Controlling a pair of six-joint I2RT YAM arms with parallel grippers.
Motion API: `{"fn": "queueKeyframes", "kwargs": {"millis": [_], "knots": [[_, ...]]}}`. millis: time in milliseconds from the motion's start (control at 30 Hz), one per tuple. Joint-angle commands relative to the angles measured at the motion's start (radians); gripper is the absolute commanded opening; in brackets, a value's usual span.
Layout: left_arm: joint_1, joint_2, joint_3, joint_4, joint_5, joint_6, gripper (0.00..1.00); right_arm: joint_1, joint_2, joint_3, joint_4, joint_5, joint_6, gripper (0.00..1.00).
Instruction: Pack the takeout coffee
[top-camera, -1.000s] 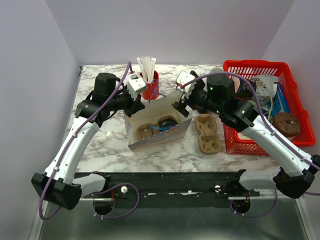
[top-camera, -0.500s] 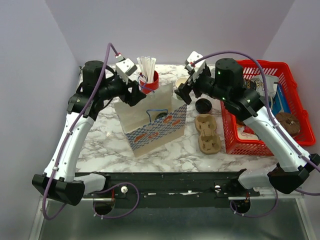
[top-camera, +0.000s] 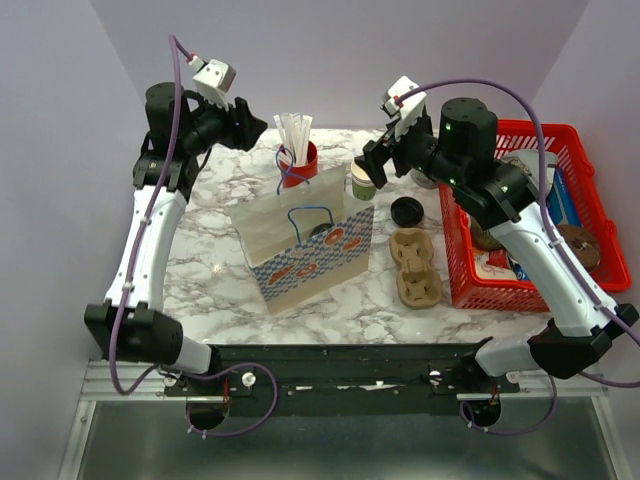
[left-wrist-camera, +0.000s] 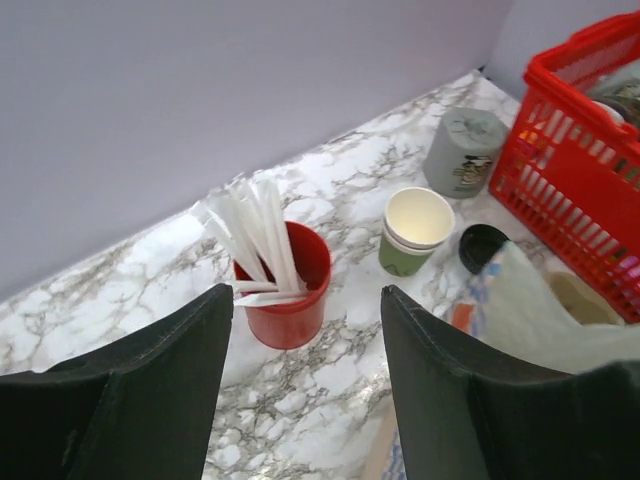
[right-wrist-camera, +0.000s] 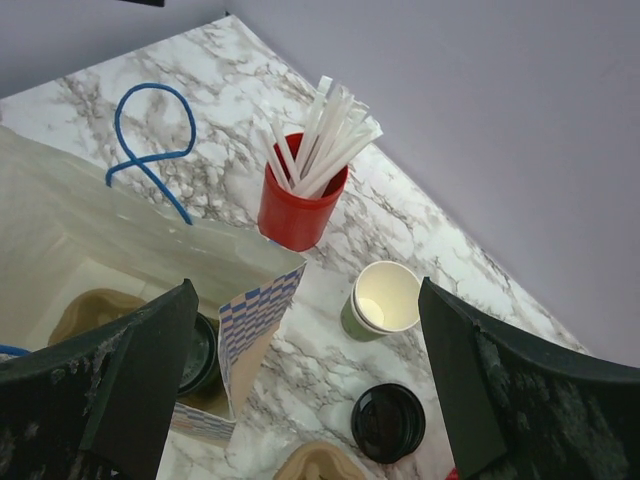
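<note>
**A:** The left gripper is being held high, with its fingers spread and nothing between them. Why there?

**B:** By the look of it, it is being held clear of the paper bag. The bag is standing upright below it and to its right, mouth open, presumably so that things can be lowered in from above. The red cup of straws is sitting below and ahead of its fingertips and is not being touched.

**A:** And where is the takeout coffee being found?

**B:** It is already in the bag. A spare paper cup is standing uncovered on the marble, well to the right of the left gripper and just under the right gripper. The right gripper's fingers are also being held wide, with nothing gripped. A descent onto the cup is not being lined up.

**A:** Is the lid being handled?

**B:** No. The black lid is lying flat, apart from the cup, below and to the right of the right gripper. The coffee in the bag already has a lid of its own.

**A:** What is being seen further right?

**B:** A pulp tray is lying nearer the arm bases than the lid. The red basket is standing off the right gripper's right side.
</note>
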Motion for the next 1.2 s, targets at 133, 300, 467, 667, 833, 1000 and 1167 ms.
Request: {"fn": "queueKeyframes", "kwargs": {"millis": [133,300,467,667,833,1000,1167], "knots": [[0.085,0.268,0.088,0.034,-0.067,-0.274,0.65,-0.013,0.024,0.055,-0.079,0.074,0.008,1.0],[0.094,0.331,0.055,0.085,-0.056,-0.424,0.61,-0.013,0.029,0.052,-0.129,0.052,0.023,1.0],[0.14,0.426,0.06,0.12,0.01,-0.521,0.58,-0.013,0.032,0.04,-0.142,0.054,0.014,1.0],[0.143,0.525,0.101,0.151,0.041,-0.585,0.54,-0.013,0.038,0.042,-0.154,0.062,0.004,1.0],[0.143,0.578,0.105,0.2,0.108,-0.645,0.52,-0.013,0.042,0.04,-0.162,0.069,-0.006,1.0],[0.143,0.588,0.057,0.3,0.153,-0.742,0.52,-0.013,0.05,0.037,-0.162,0.074,-0.009,1.0],[0.135,0.604,0.045,0.317,0.159,-0.765,0.48,-0.013,0.058,0.039,-0.163,0.072,-0.009,1.0]]}}
